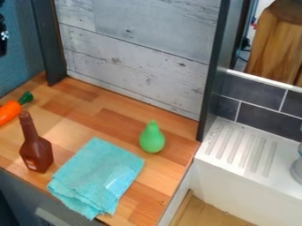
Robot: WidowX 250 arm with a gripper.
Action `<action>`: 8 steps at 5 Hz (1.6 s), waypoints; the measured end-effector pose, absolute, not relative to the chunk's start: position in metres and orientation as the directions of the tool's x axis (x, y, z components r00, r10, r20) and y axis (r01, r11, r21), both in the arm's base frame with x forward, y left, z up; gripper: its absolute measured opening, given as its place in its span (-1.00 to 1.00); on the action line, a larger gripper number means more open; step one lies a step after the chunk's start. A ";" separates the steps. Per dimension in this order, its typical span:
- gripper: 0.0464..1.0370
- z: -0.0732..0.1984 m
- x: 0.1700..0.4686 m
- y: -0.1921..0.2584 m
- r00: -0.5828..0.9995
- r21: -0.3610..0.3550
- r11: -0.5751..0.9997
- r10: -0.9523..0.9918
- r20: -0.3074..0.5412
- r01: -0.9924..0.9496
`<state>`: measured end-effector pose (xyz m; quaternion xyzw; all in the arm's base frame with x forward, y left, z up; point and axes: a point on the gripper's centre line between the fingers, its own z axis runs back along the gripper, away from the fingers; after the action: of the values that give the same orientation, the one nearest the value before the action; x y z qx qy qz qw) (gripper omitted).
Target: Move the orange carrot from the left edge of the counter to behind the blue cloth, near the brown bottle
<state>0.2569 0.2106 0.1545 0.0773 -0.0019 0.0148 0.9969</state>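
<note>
Overall, the butcher-block countertop (106,108) spreads across the view below the grey wood-plank panel (141,53), with the white ridged drainboard (239,150) to its right. A folded turquoise cloth (97,176) lies flat on the countertop, its lowest corner at the front edge. At upper right, a brown wooden piece (274,46) is above dark grey tiles (254,98). Brown and narrow-necked, a sauce bottle (36,152) stands upright on the countertop just beside the cloth's left side. A toy carrot (10,111) lies behind it at the left edge of the view, cut off by that edge, its green top towards the plank panel. A green toy pear (152,137) stands stem up on the far side of the cloth. Part of the black gripper (3,37) shows at the upper left edge, nearest to the carrot; whether its jaws are apart or together cannot be told.
</note>
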 end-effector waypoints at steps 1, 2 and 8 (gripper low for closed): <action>0.93 0.143 0.257 0.209 0.999 0.132 0.991 0.026 -0.023 -0.023; 0.93 0.112 0.265 0.221 0.995 0.115 0.993 0.017 -0.103 -0.006; 0.93 0.027 0.250 0.244 0.940 0.110 0.992 0.090 -0.328 -0.056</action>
<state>0.2501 0.2441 0.0272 0.0494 0.1685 0.0371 0.9838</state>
